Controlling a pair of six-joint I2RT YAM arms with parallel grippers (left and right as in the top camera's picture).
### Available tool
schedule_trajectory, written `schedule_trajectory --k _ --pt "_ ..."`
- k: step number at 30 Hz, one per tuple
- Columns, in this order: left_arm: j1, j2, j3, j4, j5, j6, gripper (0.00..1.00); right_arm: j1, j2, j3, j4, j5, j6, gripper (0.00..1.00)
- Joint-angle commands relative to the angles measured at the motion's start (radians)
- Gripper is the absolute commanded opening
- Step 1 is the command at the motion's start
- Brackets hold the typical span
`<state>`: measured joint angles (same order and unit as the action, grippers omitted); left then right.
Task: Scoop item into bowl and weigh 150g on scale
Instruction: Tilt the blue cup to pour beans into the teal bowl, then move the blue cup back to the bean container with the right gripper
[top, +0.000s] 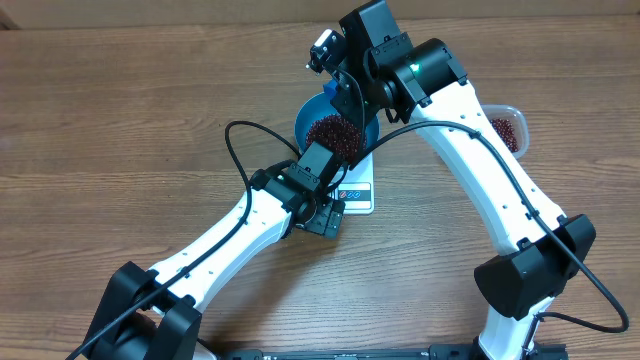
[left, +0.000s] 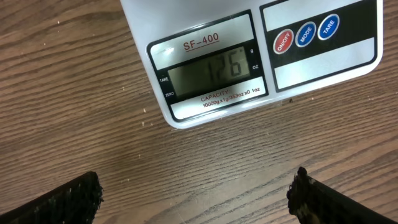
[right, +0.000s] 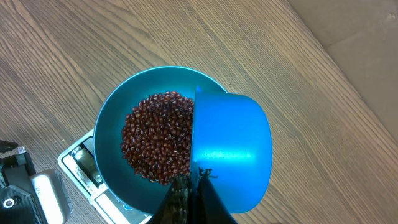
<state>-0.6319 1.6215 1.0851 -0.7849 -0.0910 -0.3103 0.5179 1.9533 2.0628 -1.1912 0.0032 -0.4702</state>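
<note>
The blue bowl (right: 109, 134) stands on the white scale (right: 79, 163) and holds a heap of red-brown beans (right: 158, 134). My right gripper (right: 194, 186) is shut on the handle of a small blue scoop (right: 230, 149). The scoop is tipped over the bowl's right rim with its underside facing the camera. In the left wrist view the scale (left: 249, 56) fills the top, and its display (left: 211, 71) appears to read 126. My left gripper (left: 196, 199) stands open over bare table in front of the scale, with nothing between its fingers. From overhead, the bowl (top: 303, 120) lies partly under the right arm.
A clear tub (top: 508, 128) holding more beans sits to the right of the bowl, behind the right arm. The left arm reaches in from the lower left, its gripper (top: 322, 215) at the scale's front-left corner. Wood-grain tabletop surrounds everything.
</note>
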Motion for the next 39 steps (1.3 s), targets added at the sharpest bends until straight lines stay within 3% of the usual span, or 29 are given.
schedule_trajectory --k 1,12,24,30,39 --pt "0.011 0.001 -0.010 0.000 -0.013 0.019 0.99 0.005 -0.011 0.012 0.005 -0.006 0.010 0.04" --pt "0.011 0.001 -0.010 0.000 -0.013 0.019 0.99 -0.068 -0.010 0.012 0.026 -0.020 0.272 0.04" --pt "0.011 0.001 -0.010 0.000 -0.013 0.019 1.00 -0.348 -0.010 0.012 -0.067 -0.661 0.318 0.04" --pt "0.011 0.001 -0.010 0.001 -0.013 0.019 0.99 -0.519 -0.010 0.012 -0.139 -0.617 0.317 0.04" --pt "0.011 0.001 -0.010 0.001 -0.013 0.019 1.00 -0.683 -0.010 0.012 -0.169 -0.317 0.317 0.04"
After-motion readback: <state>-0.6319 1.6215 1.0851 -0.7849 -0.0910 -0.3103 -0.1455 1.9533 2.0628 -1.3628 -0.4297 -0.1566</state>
